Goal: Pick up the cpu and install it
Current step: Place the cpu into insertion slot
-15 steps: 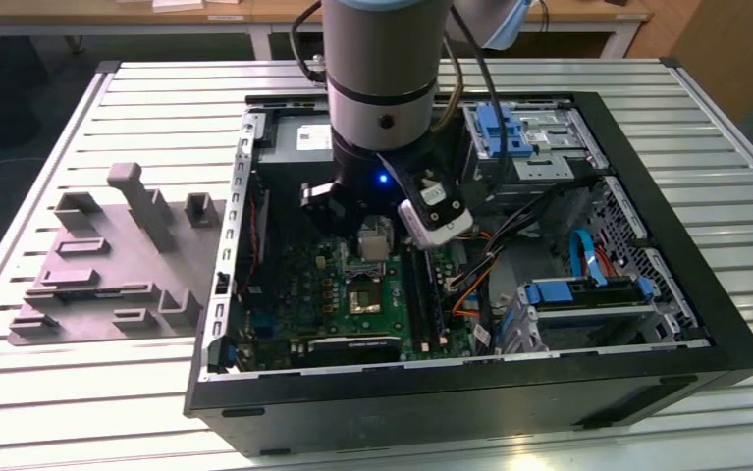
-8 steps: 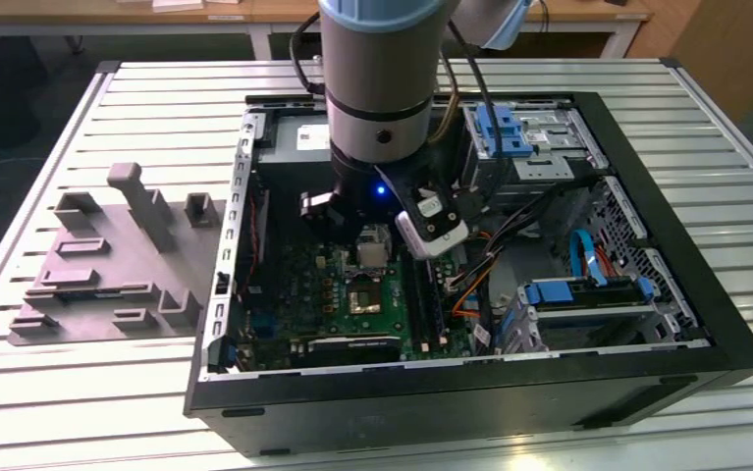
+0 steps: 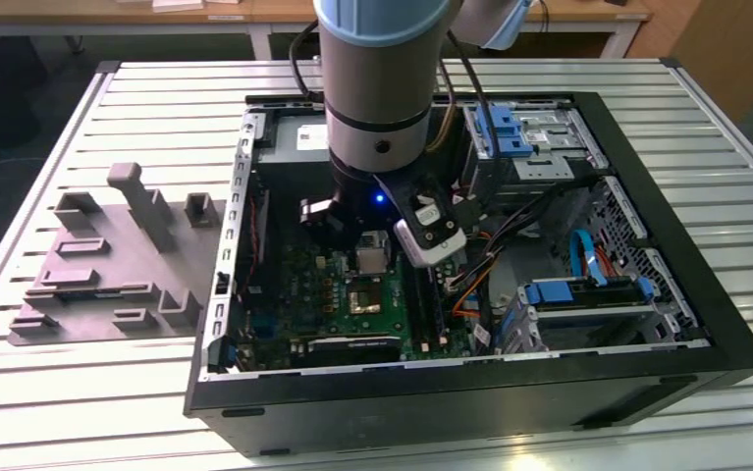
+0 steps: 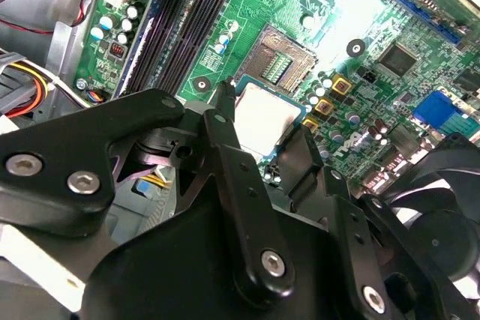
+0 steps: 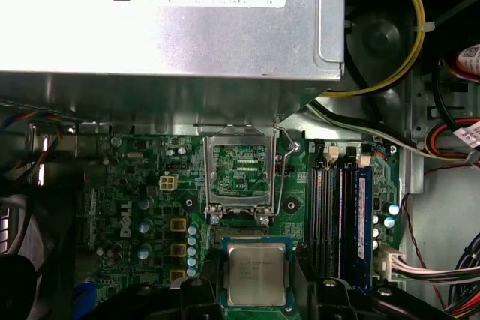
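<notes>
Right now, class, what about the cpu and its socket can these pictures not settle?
Second wrist view: the gripper covers edges of the cpu.
First wrist view: contacts of the socket are too small to check.
Exterior view: the arm hides part of the motherboard.

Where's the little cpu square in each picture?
Second wrist view: the cpu is the pale square pinched in the claw.
First wrist view: it is the silvery square in the claw.
Exterior view: I cannot pick it out for sure; look under the claw.
Shared landmark: the dark memory slots beside it.
</notes>
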Controlling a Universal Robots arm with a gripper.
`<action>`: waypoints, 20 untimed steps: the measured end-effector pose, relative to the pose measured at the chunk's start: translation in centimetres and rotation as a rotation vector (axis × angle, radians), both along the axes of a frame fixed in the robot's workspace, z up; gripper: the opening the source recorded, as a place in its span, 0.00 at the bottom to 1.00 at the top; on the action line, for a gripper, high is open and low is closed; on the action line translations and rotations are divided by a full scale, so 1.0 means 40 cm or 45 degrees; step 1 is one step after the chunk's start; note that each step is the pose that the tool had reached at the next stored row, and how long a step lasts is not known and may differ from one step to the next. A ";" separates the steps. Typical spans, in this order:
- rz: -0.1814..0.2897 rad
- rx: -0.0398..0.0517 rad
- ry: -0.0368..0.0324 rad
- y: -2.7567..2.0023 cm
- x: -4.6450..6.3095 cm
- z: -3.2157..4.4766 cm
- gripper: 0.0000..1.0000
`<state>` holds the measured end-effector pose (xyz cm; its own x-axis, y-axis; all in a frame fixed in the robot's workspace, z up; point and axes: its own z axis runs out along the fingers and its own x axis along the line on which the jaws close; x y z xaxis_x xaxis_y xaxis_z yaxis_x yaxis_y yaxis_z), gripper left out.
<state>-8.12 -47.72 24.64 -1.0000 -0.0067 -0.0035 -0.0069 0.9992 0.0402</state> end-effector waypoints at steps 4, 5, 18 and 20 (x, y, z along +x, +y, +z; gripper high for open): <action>0.000 0.000 0.0000 0.000 0.000 0.000 0.47; 0.000 0.000 0.0000 0.000 0.000 0.000 0.47; 0.002 -0.004 0.0048 -0.008 -0.008 -0.017 0.47; 0.003 -0.004 0.0054 -0.008 -0.010 -0.025 0.47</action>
<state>-8.52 -48.03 23.66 -1.0000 -0.0092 0.0007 -0.0092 0.9993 0.0370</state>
